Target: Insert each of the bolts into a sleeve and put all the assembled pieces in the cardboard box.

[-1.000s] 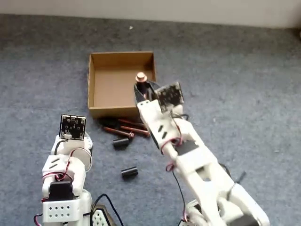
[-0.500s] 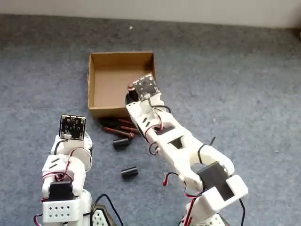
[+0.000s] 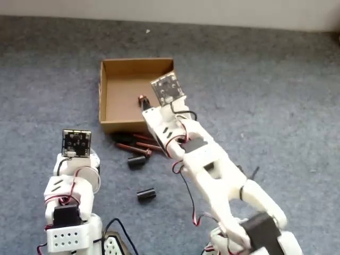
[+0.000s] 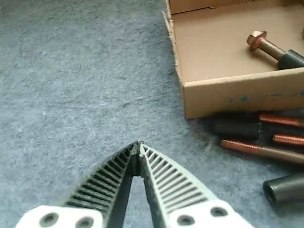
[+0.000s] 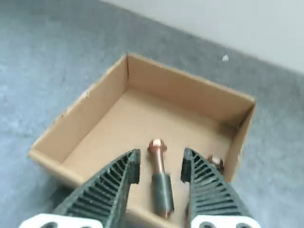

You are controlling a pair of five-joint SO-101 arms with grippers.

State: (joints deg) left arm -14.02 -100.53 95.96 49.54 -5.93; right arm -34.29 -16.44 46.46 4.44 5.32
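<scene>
The cardboard box (image 3: 118, 95) lies open on the carpet. A copper bolt in a black sleeve (image 5: 160, 183) rests on its floor, and its head (image 3: 142, 99) shows beside the right arm. My right gripper (image 5: 161, 159) hangs open over the box with a finger on each side of that piece, apart from it. A second copper bolt head (image 5: 216, 163) peeks out behind one finger. The same assembled piece (image 4: 271, 48) lies inside the box. My left gripper (image 4: 138, 148) is shut and empty, low over the carpet in front of the box. Loose bolts (image 3: 135, 147) lie along the box's front wall.
Two loose black sleeves (image 3: 136, 161) (image 3: 146, 194) lie on the carpet between the arms. More bolts (image 4: 263, 152) and sleeves (image 4: 236, 127) (image 4: 284, 188) sit close to the box's front wall (image 4: 242, 97). Grey carpet (image 3: 265, 90) stretches to the right of the box.
My right arm moved down over the box, carried the sleeved bolt from the box's right wall inward, and opened; the piece now lies on the box floor. The left arm shifted slightly left.
</scene>
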